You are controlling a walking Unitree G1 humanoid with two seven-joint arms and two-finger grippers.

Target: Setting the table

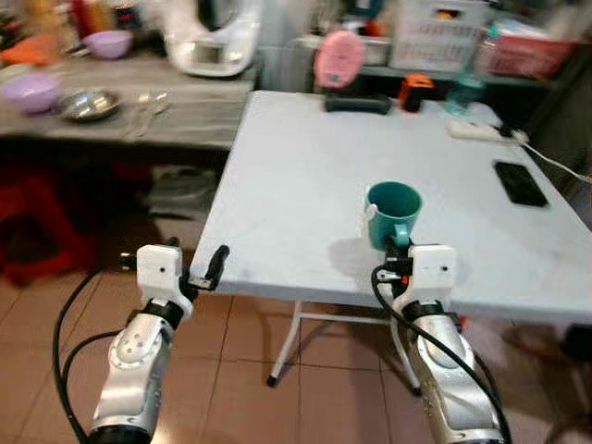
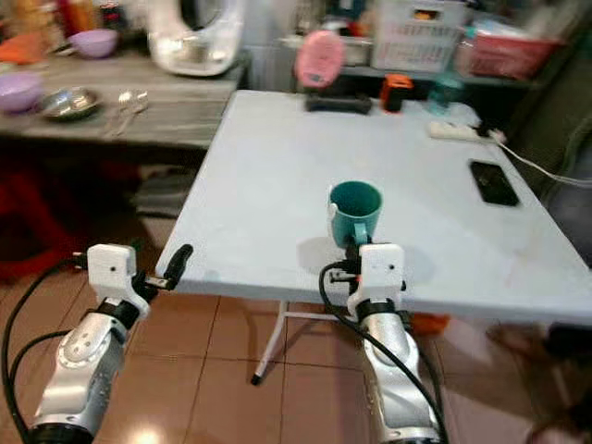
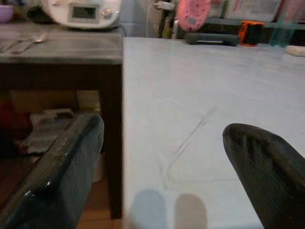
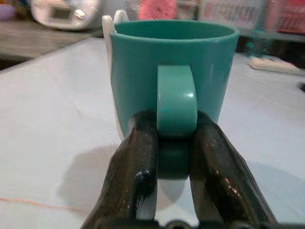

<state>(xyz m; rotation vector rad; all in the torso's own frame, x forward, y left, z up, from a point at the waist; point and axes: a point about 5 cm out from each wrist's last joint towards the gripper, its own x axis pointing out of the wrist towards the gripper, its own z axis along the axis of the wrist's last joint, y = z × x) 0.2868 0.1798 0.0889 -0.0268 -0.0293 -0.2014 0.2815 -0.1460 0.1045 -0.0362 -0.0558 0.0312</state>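
While the table (image 1: 305,176) was mostly bare, the job looked like it had barely gotten going, at least as far as I could judge.

Nearest the robot, the right gripper (image 4: 175,143) was clamped on the handle of the teal mug (image 1: 394,213), one black finger each side of the handle loop. The mug was upright near the table's front edge, a bit right of the middle, and it was held up off the tabletop, not set down. There was a small white bit on the mug's side, maybe a tag; too small to tell.

The left gripper (image 1: 205,268) hovered at the table's front left corner with its fingers spread and nothing between them.

Further back, a black phone (image 1: 520,182) lay near the right edge, and a white power strip (image 1: 479,131) sat toward the far right corner. Along the far edge were a dark flat thing, an orange-and-black object and a pink round item, all blurry.

Off the table, the side counter (image 1: 176,116) on the left had spoons (image 1: 148,106), a metal dish (image 1: 89,104) and purple bowls (image 1: 30,92).

So my guess: one mug in the gripper but not set down, no plates or cutlery on the table yet. Most of the setting was left, and the counter looked like the obvious source for it.
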